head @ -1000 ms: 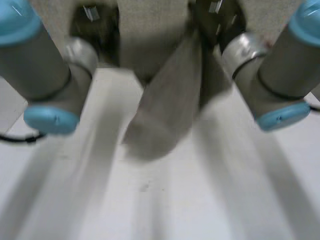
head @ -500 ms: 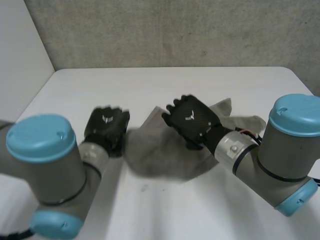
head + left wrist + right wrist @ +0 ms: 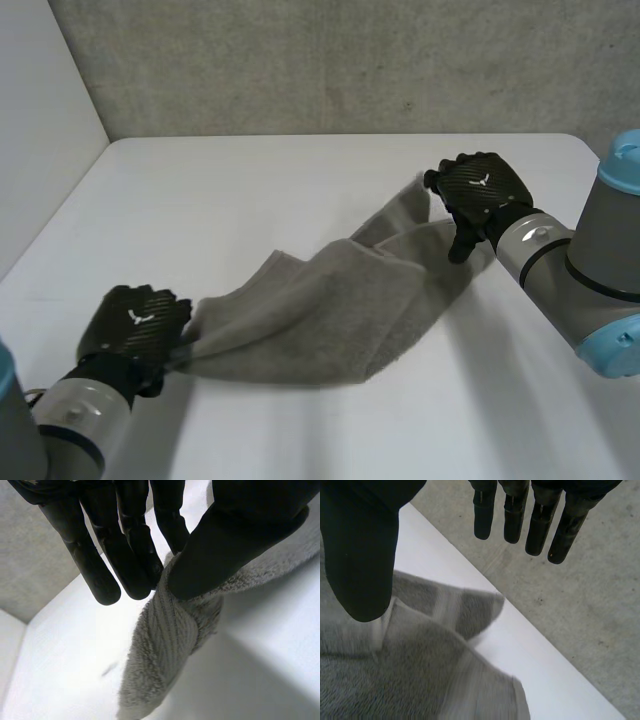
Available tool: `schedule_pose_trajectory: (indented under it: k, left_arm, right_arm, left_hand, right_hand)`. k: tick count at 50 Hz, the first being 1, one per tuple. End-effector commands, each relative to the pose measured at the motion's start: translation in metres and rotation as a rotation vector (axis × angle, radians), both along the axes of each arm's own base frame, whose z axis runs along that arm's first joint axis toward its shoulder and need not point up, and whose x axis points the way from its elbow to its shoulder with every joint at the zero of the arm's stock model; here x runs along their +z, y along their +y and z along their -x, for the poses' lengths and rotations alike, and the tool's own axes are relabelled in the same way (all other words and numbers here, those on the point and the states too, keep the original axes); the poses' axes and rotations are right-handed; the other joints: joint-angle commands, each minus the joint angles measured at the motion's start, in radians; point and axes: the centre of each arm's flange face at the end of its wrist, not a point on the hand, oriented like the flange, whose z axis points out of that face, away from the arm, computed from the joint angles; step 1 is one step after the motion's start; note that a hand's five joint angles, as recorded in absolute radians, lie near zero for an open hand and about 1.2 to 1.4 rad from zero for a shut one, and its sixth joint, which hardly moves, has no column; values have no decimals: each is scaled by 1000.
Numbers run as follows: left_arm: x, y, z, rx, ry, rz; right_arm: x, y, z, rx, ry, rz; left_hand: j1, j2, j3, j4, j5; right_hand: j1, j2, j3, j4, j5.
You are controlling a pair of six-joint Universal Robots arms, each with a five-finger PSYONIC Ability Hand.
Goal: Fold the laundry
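**Towel strung out diagonally: left hand pinching the near end, right hand spread over the far end**

Near left: left hand (image 3: 135,325) is held a little above the tabletop (image 3: 300,175), left arm (image 3: 60,425) coming in from the near-left corner. Left wrist view: thumb is pressed against the fingers with the grey towel (image 3: 330,305) bunched between them, so it's a pinch on the near-left end. The cloth is gathered into a narrow twist at the grip and widens out to the right.

Middle: towel runs from near left to far right, rumpled, not flat.

Far right: right hand (image 3: 478,195) is over the towel's far-right end, right arm (image 3: 600,270) behind it. Right wrist view: fingers are straight and well apart from the thumb, with nothing held between them, and the towel end lies under the palm. Can't tell if the thumb touches the cloth.

Far: grey wall (image 3: 350,60) along the tabletop's far edge, white panel (image 3: 40,130) on the left.
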Motion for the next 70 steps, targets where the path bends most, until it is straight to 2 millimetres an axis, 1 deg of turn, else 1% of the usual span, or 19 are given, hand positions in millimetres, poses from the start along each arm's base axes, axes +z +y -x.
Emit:
schedule_pose_trajectory:
  k: [1, 4, 7, 8, 9, 10, 11, 12, 17, 24, 30, 40, 49, 53, 55, 57, 64, 66, 70]
  left_arm:
    - [-1, -28, -26, 70, -118, 53]
    - [-2, -50, -36, 69, -94, 64]
    - [-4, -53, -35, 34, -75, 53]
    - [-5, -54, -30, -16, -52, 44]
    - [-5, -53, -24, -68, -30, 42]
    - [-5, -53, -24, -68, -30, 42]
    - [-3, -51, -16, -122, -10, 48]
    - [0, -49, -7, -163, 8, 57]
    - [14, -52, 22, -243, 79, 84]
    - [35, -63, 50, -296, 160, 132]
    - [38, -104, 94, -336, 275, 130]
    - [-11, -158, 142, -362, 270, 23]
    - [-54, -168, 150, -356, 199, -143]
    - [-60, -170, 151, -357, 185, -158]
    - [-57, -170, 151, -359, 181, -149]
    - [-56, -169, 150, -360, 180, -148]
    - [-52, -169, 150, -361, 179, -144]
    - [-53, -169, 150, -361, 179, -144]
    - [-54, -170, 150, -356, 178, -139]
  right_arm:
    - [-10, -2, -1, 5, 15, -28]
    - [-13, -2, -2, 8, 19, -38]
    - [-16, -1, -4, 14, 22, -46]
    - [-18, -2, -4, 14, 25, -50]
    - [-18, -2, -4, 14, 25, -50]
    - [-19, -2, -4, 14, 26, -53]
    - [-19, -2, -4, 14, 26, -53]
    - [-19, -2, -4, 14, 26, -53]
    - [-23, -3, -4, 13, 31, -60]
    - [-27, -4, -3, 11, 39, -66]
    - [-33, -5, -3, 13, 45, -82]
    - [-44, -5, -3, 15, 61, -104]
    - [-45, -6, -3, 14, 65, -98]
    - [-49, -7, -3, 15, 70, -107]
    - [-51, -7, -3, 15, 71, -112]
    - [-53, -7, -3, 15, 74, -115]
    - [-52, -8, -3, 17, 84, -108]
    - [-52, -7, -3, 18, 89, -108]
    - [-52, -6, -3, 18, 97, -107]
  left_hand:
    - [221, 179, 181, 179, 192]
    - [221, 179, 181, 179, 192]
    - [221, 179, 181, 179, 192]
    - [111, 69, 71, 69, 82]
    - [-323, -365, -364, -365, -352]
    - [-328, -369, -368, -370, -356]
    - [-682, -724, -723, -724, -711]
    - [-808, -850, -848, -850, -836]
    - [-924, -965, -964, -966, -952]
    - [-912, -954, -952, -954, -941]
    - [-842, -883, -882, -884, -870]
    - [-636, -678, -677, -678, -665]
    - [-604, -646, -644, -646, -632]
    - [-419, -460, -459, -461, -447]
    - [-94, -136, -135, -136, -123]
    - [-64, -105, -104, -106, -92]
    - [-78, -120, -118, -120, -107]
    - [-303, -345, -343, -345, -331]
    - [-387, -428, -427, -428, -415]
  right_hand:
    - [-18, -73, -32, -35, -18]
    - [-21, -76, -35, -38, -21]
    - [-24, -79, -38, -40, -24]
    - [-24, -79, -38, -40, -24]
    - [-24, -79, -38, -41, -24]
    - [-27, -82, -41, -43, -27]
    - [-27, -82, -41, -43, -27]
    - [-27, -82, -41, -43, -27]
    - [-30, -85, -44, -46, -29]
    - [-33, -88, -47, -49, -32]
    - [-33, -88, -47, -49, -32]
    - [-33, -88, -47, -49, -32]
    - [-36, -91, -50, -52, -35]
    - [-36, -91, -50, -52, -35]
    - [-36, -91, -50, -52, -35]
    - [-36, -91, -50, -52, -35]
    - [-33, -88, -47, -49, -32]
    - [-30, -85, -44, -46, -30]
    - [-30, -85, -44, -46, -29]
